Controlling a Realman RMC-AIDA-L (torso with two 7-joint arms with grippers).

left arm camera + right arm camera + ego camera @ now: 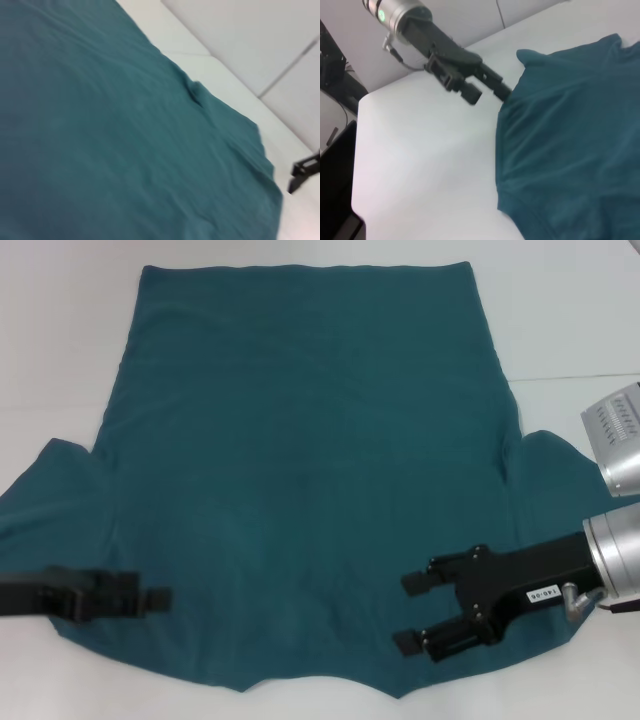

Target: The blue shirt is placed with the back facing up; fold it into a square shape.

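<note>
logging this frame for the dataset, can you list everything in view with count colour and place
blue shirt: one, dark teal-blue, spread flat over the middle of the table, plain side up, sleeves out to both sides, hem at the far end
table: one, white, under the shirt, bare along both sides and the far edge
left end effector: one, black, low over the shirt's near left part beside the left sleeve, pointing inward
right end effector: one, black on a silver wrist, over the shirt's near right part, fingers open, pointing inward
</note>
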